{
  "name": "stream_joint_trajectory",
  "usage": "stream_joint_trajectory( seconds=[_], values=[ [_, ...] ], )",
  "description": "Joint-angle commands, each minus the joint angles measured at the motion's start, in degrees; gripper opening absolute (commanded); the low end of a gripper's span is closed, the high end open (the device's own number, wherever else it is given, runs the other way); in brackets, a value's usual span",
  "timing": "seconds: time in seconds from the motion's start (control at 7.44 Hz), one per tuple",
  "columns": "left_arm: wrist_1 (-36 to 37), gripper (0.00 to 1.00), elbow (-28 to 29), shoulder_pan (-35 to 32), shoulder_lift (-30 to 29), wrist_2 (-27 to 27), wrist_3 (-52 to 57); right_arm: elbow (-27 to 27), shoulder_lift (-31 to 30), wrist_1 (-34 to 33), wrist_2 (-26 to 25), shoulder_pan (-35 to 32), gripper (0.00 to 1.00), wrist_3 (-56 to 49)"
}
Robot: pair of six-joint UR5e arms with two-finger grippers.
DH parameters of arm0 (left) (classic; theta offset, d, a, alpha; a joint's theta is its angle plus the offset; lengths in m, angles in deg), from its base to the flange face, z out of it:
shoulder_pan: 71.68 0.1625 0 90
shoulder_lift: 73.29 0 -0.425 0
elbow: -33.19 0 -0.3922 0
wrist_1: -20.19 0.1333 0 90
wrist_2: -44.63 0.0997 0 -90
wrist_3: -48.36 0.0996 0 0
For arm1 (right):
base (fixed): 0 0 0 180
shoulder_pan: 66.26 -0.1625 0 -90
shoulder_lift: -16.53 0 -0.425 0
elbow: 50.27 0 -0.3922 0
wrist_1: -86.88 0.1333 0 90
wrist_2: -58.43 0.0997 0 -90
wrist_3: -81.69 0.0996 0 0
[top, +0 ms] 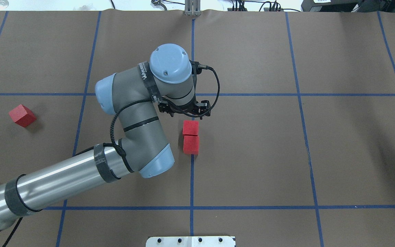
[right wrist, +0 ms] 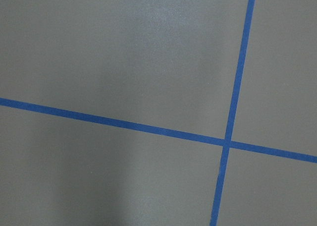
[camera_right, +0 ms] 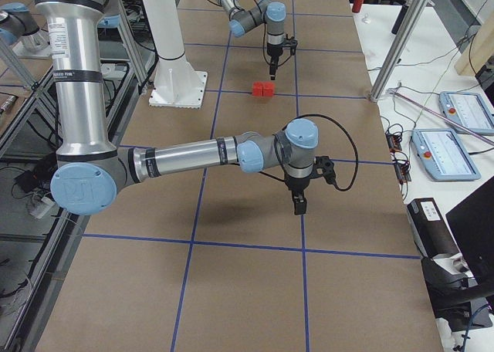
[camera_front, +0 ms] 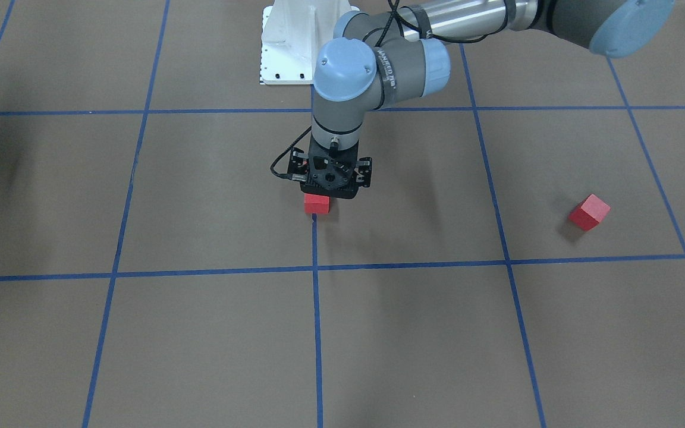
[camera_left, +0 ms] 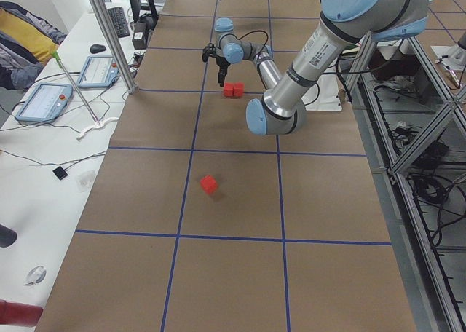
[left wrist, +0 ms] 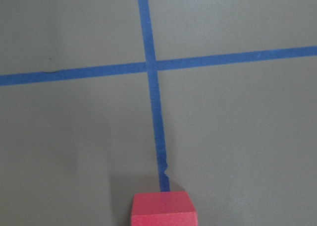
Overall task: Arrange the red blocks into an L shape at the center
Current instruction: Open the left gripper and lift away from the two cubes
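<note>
Two red blocks (top: 190,127) (top: 191,144) lie side by side, touching, on the blue centre line (top: 191,178) of the brown floor. One of them peeks out under the gripper in the front view (camera_front: 317,204) and shows at the bottom of the left wrist view (left wrist: 163,208). A third red block (top: 22,115) lies apart, far to the left, tilted to the grid; it also shows in the front view (camera_front: 589,212). My left gripper (top: 185,111) hangs just beyond the pair and points down. Its fingers show in the left view. My right gripper (camera_right: 299,204) hovers over bare floor, far from the blocks.
The white robot base (camera_front: 295,41) stands on the near side of the pair. The left arm's forearm (top: 63,181) crosses the floor between the lone block and the pair. Blue tape lines cross under the right wrist camera (right wrist: 226,141).
</note>
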Motion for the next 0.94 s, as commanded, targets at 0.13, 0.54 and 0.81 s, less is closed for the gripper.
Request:
stream_joint_trajectory(
  seconds=[0.13,0.54,0.81],
  values=[
    [3.07,0.99,-17.52,-6.44,17.71,-4.54,13.58,-0.03,0.04,0.00,0.00,0.00,0.99,-0.34],
    [0.01,1.00,-25.12,-12.50,34.77,-4.89,27.82,-0.11,-0.05,0.00,0.00,0.00,0.99,-0.52],
    [-15.39,1.00,-23.38,-17.24,47.85,-6.04,28.13,-0.29,-0.05,0.00,0.00,0.00,0.99,-0.43]
  ],
)
